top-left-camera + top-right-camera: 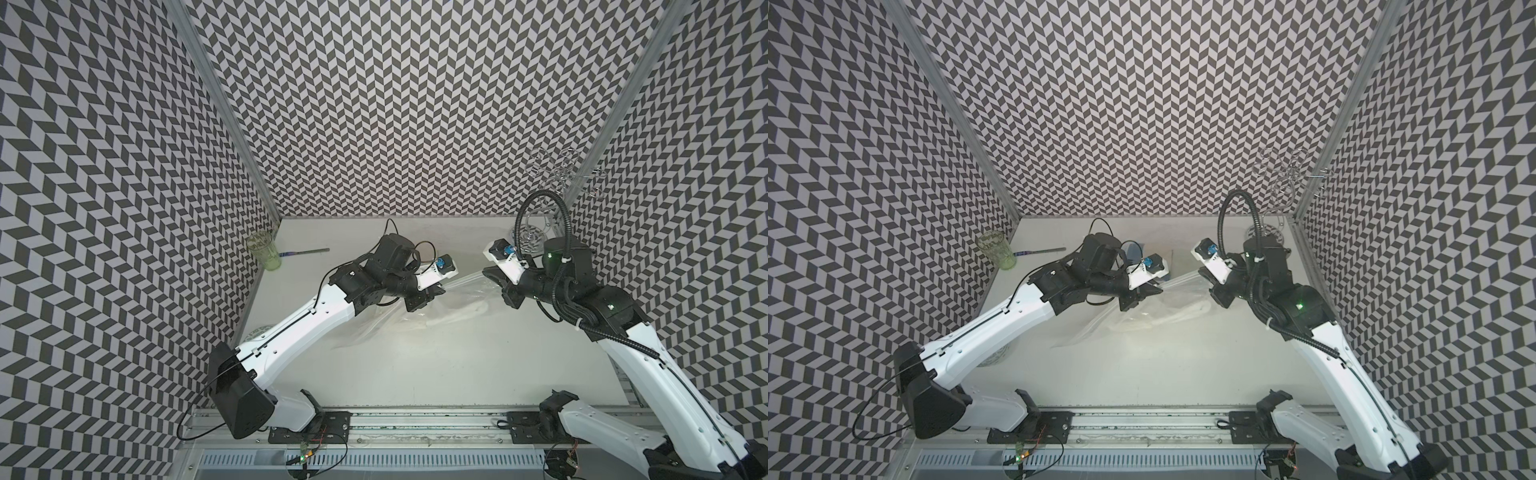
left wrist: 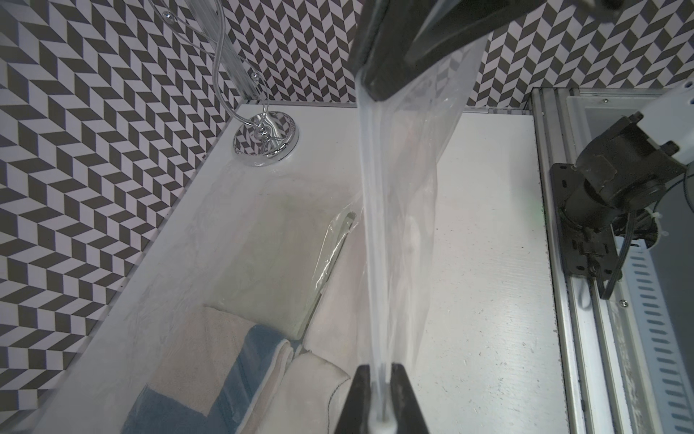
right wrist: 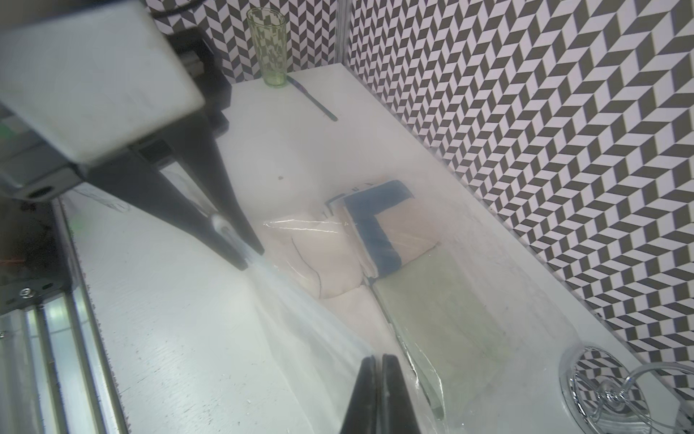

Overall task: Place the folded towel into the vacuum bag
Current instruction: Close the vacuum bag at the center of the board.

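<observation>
left fingers (image 2: 356, 402) + right fingers (image 3: 364, 402) pinching clear glossy plastic vacuum bag (image 1: 415, 316) | prob floppy, slick – hold at zip strip (image 2: 371, 263)

Clear vacuum bag (image 1: 399, 316) over four folded towels (image 3: 375, 263), one edge lifted off the worktop (image 1: 457, 374).
Vacuum bag: large, glossy, see-through plastic. One edge is gathered into a taut strip pinched between the left claw (image 2: 381, 379) and right claw (image 3: 379, 375), and the rest drapes down. Seen through the film, flat and touching: beige towel (image 3: 405, 240) with blue bands, cream towel (image 3: 323, 270) with dark stitching, pale green towel (image 3: 458, 300), pale pink towel. Inside or beneath the bag: cannot tell.
</observation>
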### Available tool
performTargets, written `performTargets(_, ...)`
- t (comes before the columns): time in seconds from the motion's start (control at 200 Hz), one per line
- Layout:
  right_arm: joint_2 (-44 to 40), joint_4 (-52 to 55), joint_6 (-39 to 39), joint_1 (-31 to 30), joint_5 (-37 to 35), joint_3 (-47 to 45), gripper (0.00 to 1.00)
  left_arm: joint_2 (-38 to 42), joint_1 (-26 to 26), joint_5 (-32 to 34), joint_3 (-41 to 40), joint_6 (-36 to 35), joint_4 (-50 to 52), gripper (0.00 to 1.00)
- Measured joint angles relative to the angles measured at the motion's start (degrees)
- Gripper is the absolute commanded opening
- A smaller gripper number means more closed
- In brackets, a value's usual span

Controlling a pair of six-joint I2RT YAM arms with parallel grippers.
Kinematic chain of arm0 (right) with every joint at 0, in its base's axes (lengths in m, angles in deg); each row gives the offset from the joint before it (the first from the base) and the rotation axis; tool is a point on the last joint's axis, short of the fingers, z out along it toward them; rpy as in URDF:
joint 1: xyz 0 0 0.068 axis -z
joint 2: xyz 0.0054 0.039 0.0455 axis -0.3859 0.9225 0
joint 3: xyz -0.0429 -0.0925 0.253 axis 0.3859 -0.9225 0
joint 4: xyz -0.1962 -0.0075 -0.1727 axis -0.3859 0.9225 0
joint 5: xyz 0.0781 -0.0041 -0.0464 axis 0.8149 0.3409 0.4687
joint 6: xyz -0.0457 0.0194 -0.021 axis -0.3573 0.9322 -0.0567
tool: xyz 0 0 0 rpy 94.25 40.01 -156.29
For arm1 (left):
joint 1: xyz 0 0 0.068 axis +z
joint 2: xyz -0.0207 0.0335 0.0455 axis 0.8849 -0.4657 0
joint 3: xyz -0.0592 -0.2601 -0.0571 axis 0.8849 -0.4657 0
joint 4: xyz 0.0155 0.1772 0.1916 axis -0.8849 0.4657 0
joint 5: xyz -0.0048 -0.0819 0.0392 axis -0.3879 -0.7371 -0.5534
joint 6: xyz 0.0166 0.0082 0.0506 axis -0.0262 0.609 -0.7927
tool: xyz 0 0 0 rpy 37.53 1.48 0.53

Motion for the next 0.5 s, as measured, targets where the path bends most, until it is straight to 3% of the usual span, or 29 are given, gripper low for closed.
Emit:
performTargets(0.19,-1.0,-2.3,-0.7,0.2,-8.1,-2.6,0.00,-0.2,0.0,0.0,0.7,0.0,0.9,0.04)
performTargets(0.501,-0.2,-3.4,-0.9,2.5,-14.6,-2.7,0.00,-0.2,-0.7,0.7,-2.2,0.3,-1.1,0.04)
